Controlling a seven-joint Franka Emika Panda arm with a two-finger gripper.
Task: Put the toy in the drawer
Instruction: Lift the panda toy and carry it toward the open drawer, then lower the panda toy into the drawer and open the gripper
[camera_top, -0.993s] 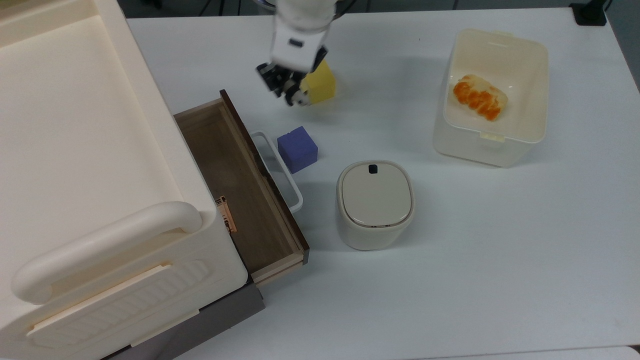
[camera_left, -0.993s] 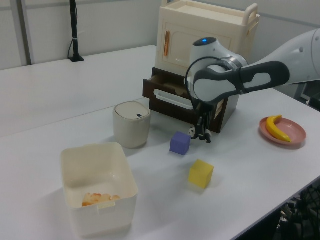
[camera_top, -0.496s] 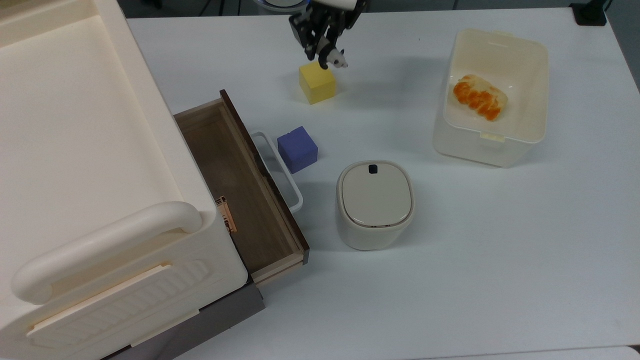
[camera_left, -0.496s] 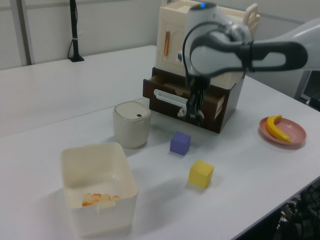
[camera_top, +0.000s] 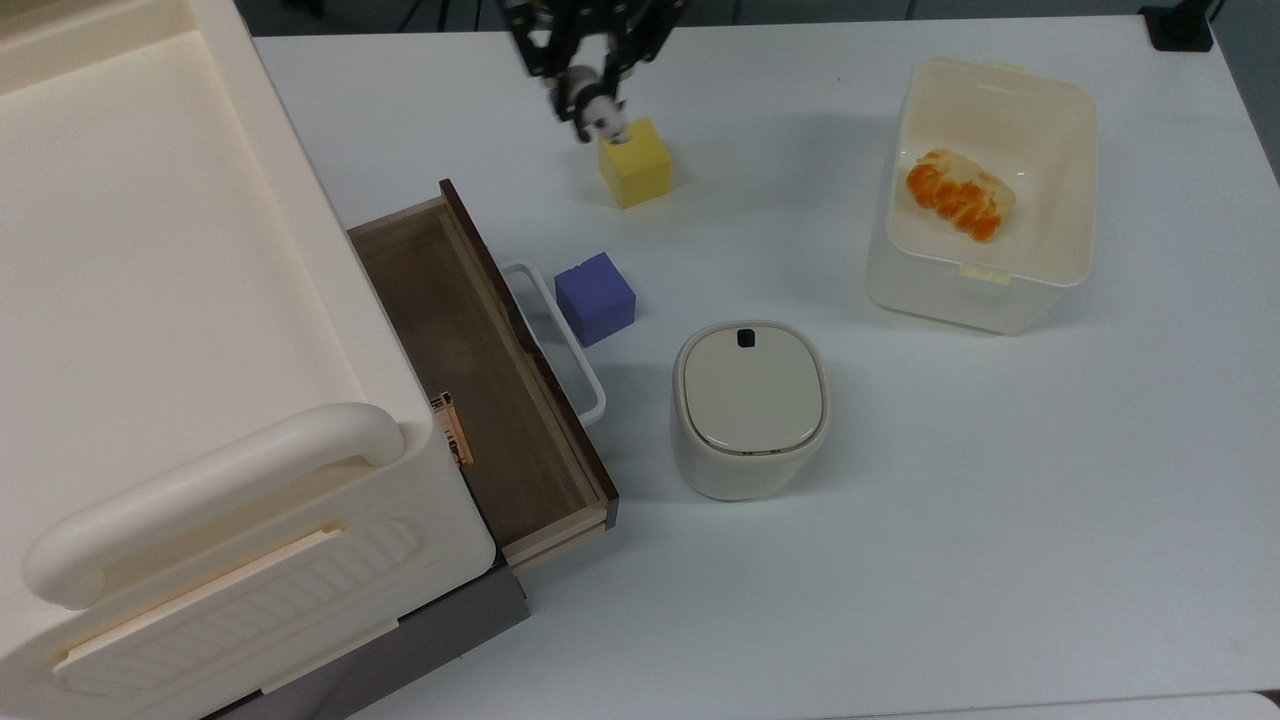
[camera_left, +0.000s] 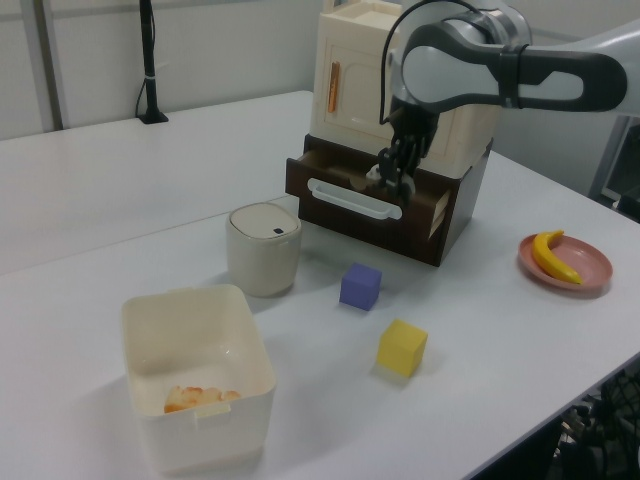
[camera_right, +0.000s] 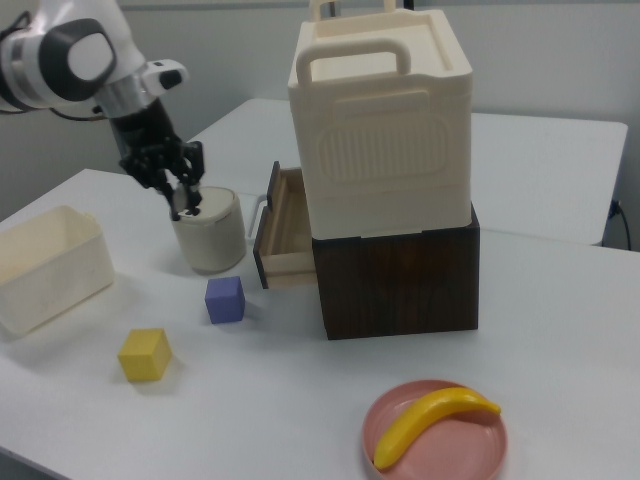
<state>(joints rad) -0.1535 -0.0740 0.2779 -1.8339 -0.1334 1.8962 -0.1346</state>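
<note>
Hanging above the worktop (camera_top: 1000, 520), the pincer (camera_top: 590, 105) is raised in the air and pinches the toy (camera_top: 600, 122) between its fingertips. In the right view the pincer (camera_right: 185, 200) is in front of the round pot (camera_right: 210, 235) and higher than its lid, and the toy (camera_right: 190, 208) is a small black-and-white thing at its tip. In the left view the pincer (camera_left: 392, 178) is seen in front of the cabinet (camera_left: 400, 80), at about the level of the drawer (camera_left: 350, 195); I cannot tell from the left view how far it is from the drawer front.

In the top view the yellow cube (camera_top: 634, 162) lies just beside the pincer, below it and toward the top view's right, and the toy overlaps the cube's upper corner there. The purple cube (camera_top: 595, 297) is further down from the pincer in the top view, next to the white loop handle (camera_top: 560, 345). The drawer (camera_top: 470, 370) is open, down and to the top view's left of the pincer, well apart from it. Something small and orange-brown (camera_top: 452, 428) is at the inner edge of the drawer, under the cabinet top.

The pot (camera_top: 750, 405) stands lower in the top view, to the right of the drawer. The white tub (camera_top: 985, 290) with an orange and white thing (camera_top: 958, 193) inside is far to the top view's right of the pincer. In the right view a pink plate (camera_right: 480, 450) with a banana (camera_right: 432, 420) is on the near side of the cabinet, far from the pincer.
</note>
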